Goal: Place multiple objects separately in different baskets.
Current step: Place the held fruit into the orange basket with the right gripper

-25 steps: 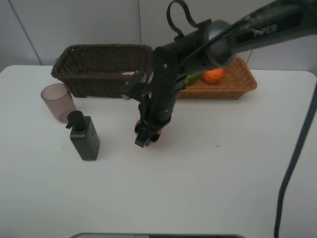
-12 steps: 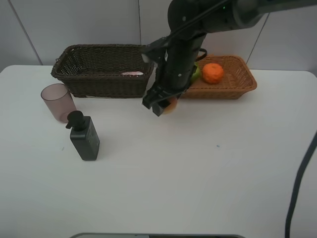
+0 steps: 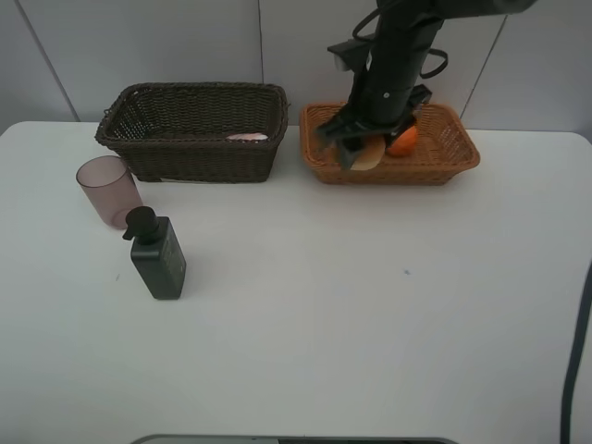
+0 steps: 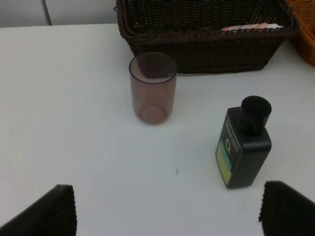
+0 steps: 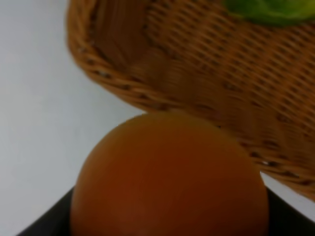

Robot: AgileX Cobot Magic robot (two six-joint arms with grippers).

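Note:
My right gripper point(image 3: 359, 153) is shut on the red-yellow round fruit point(image 3: 368, 157), held just above the front left part of the light orange-tan basket point(image 3: 444, 171). In the right wrist view that fruit point(image 5: 167, 172) fills the frame, with the basket rim point(image 5: 147, 88) and the green fruit point(image 5: 270, 10) beyond it. An orange point(image 3: 402, 141) lies in this basket. The dark brown basket point(image 3: 185, 157) holds the pink bottle point(image 3: 245, 137). On the table stand the mauve cup point(image 3: 108, 190) and the dark grey pump bottle point(image 3: 157, 254). My left gripper point(image 4: 172, 211) is open above the table, short of the cup point(image 4: 152, 88) and pump bottle point(image 4: 243, 147).
The two baskets stand side by side at the back of the white table point(image 3: 370, 305), close to the wall. A black cable point(image 3: 573, 351) hangs along the right edge of the exterior view.
My right arm has carried the round fruit from the middle of the table, back and to the right, until it is over the light orange-tan basket. The left gripper has not moved.

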